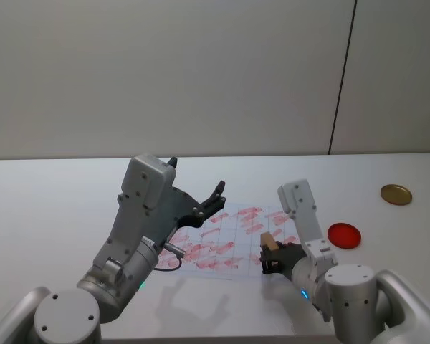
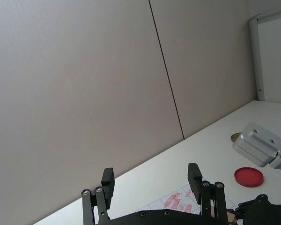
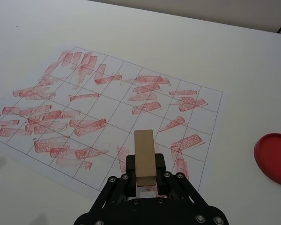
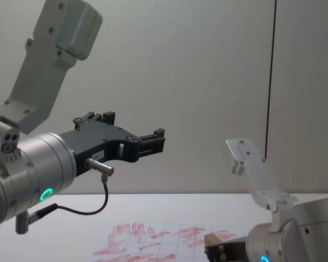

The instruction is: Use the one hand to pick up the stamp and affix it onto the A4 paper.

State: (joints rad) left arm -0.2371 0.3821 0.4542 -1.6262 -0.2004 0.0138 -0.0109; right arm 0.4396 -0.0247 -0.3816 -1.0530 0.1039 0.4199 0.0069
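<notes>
Stamp (image 3: 144, 152), a small tan wooden block, is sitting clamped between the two black fingers (image 3: 131, 165) of the right pincer (image 1: 271, 256), which is closing on its lower part while the upper end is sticking out above the fingers. The right pincer is hanging low over the near right part of the A4 paper (image 3: 117, 101), close to the sheet's near edge. Whether the stamp's lower face is touching the sheet cannot be told, since the fingers are hiding it.

The A4 paper is lying flat on the white surface (image 1: 50, 208) in the middle of the scene, its faint grid showing many smeared red rectangular marks. A flat red round disc (image 1: 344, 235) is lying on the surface just right of the paper, and a small brass-coloured disc (image 1: 395, 193) is resting farther away and farther right, well apart from the sheet.

The left pincer (image 2: 151, 178) is hovering high above the left part of the paper, pointing forward toward the far wall, its fingers spread wide and gripping nothing. A thin black cable (image 4: 93, 210) is dangling in a loop beneath the left arm's wrist.
</notes>
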